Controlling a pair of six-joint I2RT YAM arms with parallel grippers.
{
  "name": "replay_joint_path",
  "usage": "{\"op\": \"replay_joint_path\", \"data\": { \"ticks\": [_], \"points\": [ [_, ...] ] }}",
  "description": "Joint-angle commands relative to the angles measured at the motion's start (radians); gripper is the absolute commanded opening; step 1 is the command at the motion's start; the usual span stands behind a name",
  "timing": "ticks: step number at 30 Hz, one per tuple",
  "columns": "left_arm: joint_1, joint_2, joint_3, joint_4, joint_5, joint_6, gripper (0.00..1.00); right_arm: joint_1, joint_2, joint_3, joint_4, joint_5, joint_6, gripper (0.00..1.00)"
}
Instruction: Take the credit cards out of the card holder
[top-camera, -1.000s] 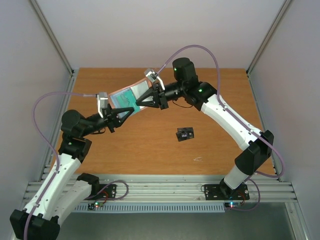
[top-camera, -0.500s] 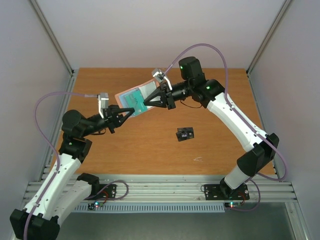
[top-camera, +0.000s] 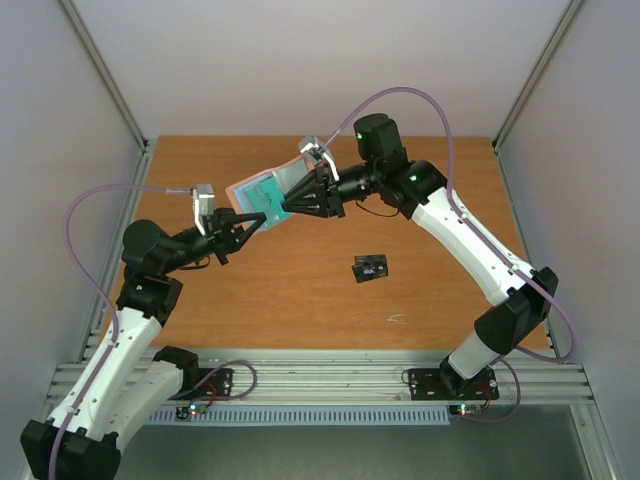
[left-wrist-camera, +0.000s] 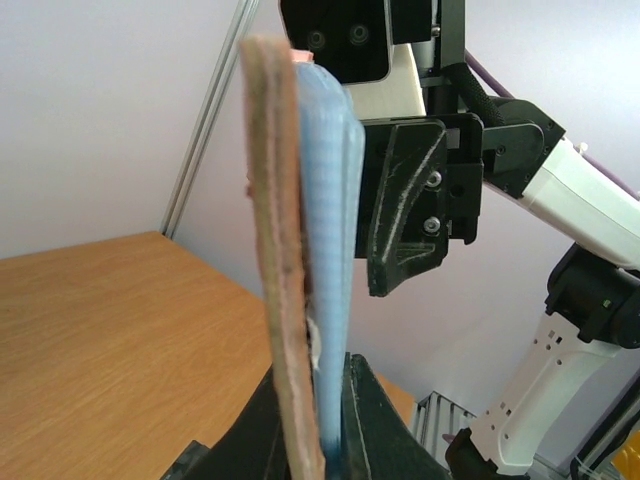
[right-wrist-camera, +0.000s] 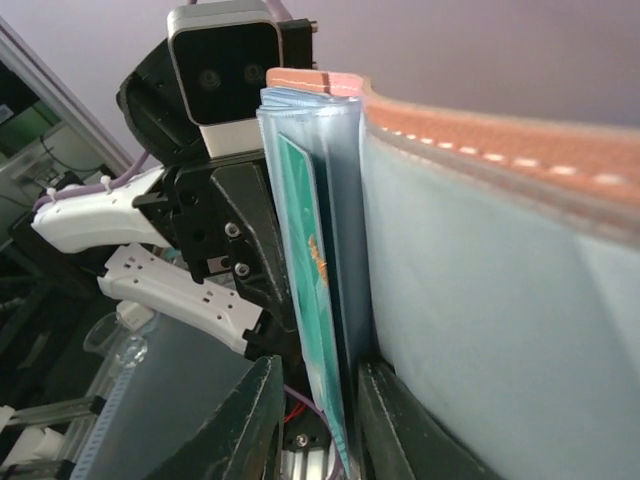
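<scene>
Jaws of the left gripper (top-camera: 250, 222) pinch one edge of the card holder (top-camera: 272, 183), which is held open in the air above the bench (top-camera: 300, 300). The right gripper (top-camera: 292, 205) is closing its jaws on the green card (right-wrist-camera: 305, 260) and its pocket leaf. Well apart, the black card (top-camera: 371, 268) lies on the bench.

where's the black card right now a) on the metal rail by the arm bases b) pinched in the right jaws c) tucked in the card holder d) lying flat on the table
d: the black card lies flat on the table, well apart from the card holder, which is held up in the air with the green card in it.
</scene>
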Motion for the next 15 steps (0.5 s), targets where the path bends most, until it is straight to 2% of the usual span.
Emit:
{"op": "replay_joint_path", "data": {
  "ticks": [1, 3, 4, 6, 9, 15],
  "points": [
    [-0.011, 0.007, 0.002, 0.056, -0.008, 0.01, 0.0, 0.063, -0.019, 0.003, 0.025, -0.02, 0.008, 0.15],
    [-0.009, 0.009, 0.004, 0.056, -0.007, 0.01, 0.0, 0.063, -0.024, 0.006, 0.017, -0.029, 0.005, 0.03],
    [-0.01, 0.008, 0.005, 0.054, -0.007, 0.011, 0.0, 0.063, -0.028, 0.006, 0.015, -0.043, 0.005, 0.01],
    [-0.01, 0.007, 0.004, 0.051, -0.008, 0.008, 0.0, 0.054, -0.038, 0.005, 0.012, -0.058, 0.006, 0.01],
    [-0.01, 0.006, 0.002, 0.05, -0.002, -0.014, 0.16, 0.018, -0.053, -0.003, -0.009, -0.048, 0.003, 0.01],
    [-0.009, 0.005, -0.004, 0.064, 0.001, -0.026, 0.13, -0.021, -0.073, 0.019, -0.112, -0.022, -0.063, 0.01]
  ]
}}
